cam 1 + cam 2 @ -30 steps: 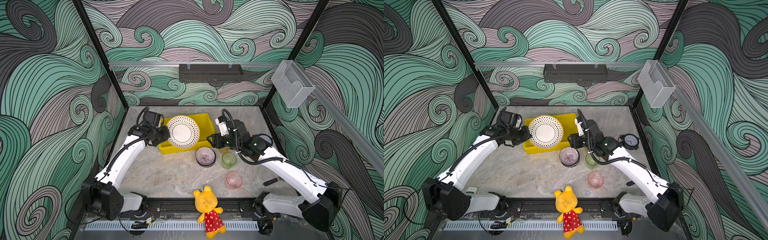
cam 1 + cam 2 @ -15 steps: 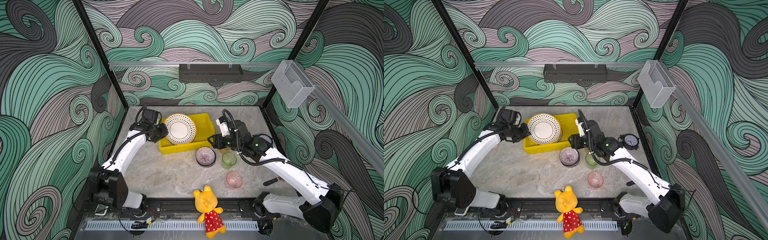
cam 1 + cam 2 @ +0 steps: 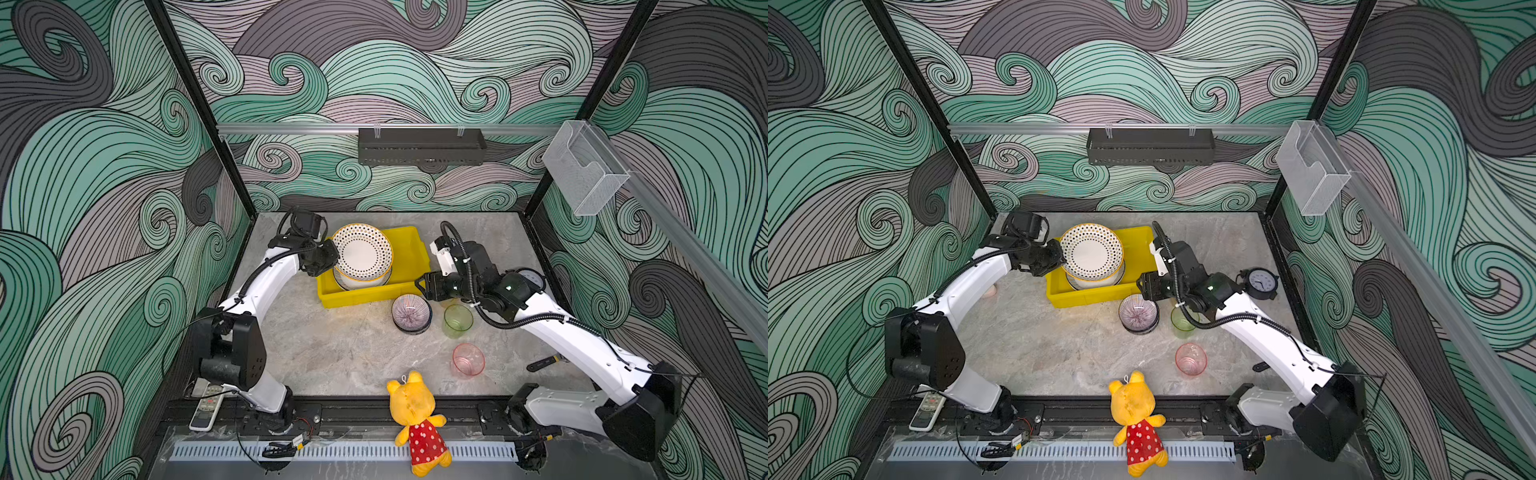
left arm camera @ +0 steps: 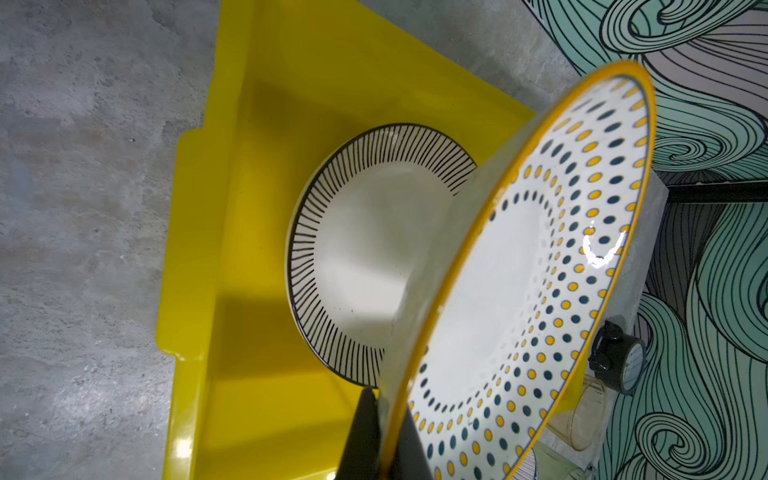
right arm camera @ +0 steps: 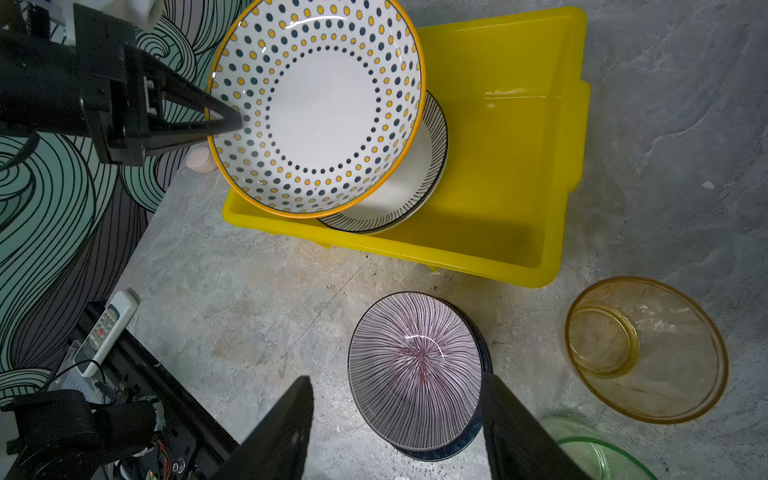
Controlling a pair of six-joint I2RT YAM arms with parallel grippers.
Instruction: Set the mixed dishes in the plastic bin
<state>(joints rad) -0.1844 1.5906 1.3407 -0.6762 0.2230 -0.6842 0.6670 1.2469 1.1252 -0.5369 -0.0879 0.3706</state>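
1. Table (image 3: 332,353): grey marbled surface carrying all items.

2. Plastic bin (image 3: 411,257): bright yellow, at the 12 o'clock end of the table in both top views. Its 3 o'clock half is bare.

3. Dotted-rim plate (image 3: 362,252): tilted and raised over the bin's 9 o'clock half. The left gripper (image 3: 335,259) has its jaws closed on the plate's rim at the plate's 9 o'clock edge. The left wrist view shows the rim pinched between the 2 jaws (image 4: 382,436). The plate overlaps the plate below; contact between the 2 cannot be told.

4. Striped-rim plate (image 4: 365,249): lying flat on the bin floor, partly covered by the dotted-rim plate.

5. Purple-striped bowl (image 3: 411,311): on the table at 5 o'clock of the bin, just beside its near wall, seated on a darker bowl (image 5: 478,432). The right gripper (image 5: 395,378) has its jaws open. In the right wrist view the 2 jaws stand either side of this bowl. Whether they touch it cannot be told.

6. Amber cup (image 5: 644,349): upright on the table beside the bowl, clear of both sets of jaws.

7. Green cup (image 3: 458,319): at 3 o'clock of the bowl, apart from it.

8. Pink cup (image 3: 468,359): at 6 o'clock of the green cup, well apart from both sets of jaws.
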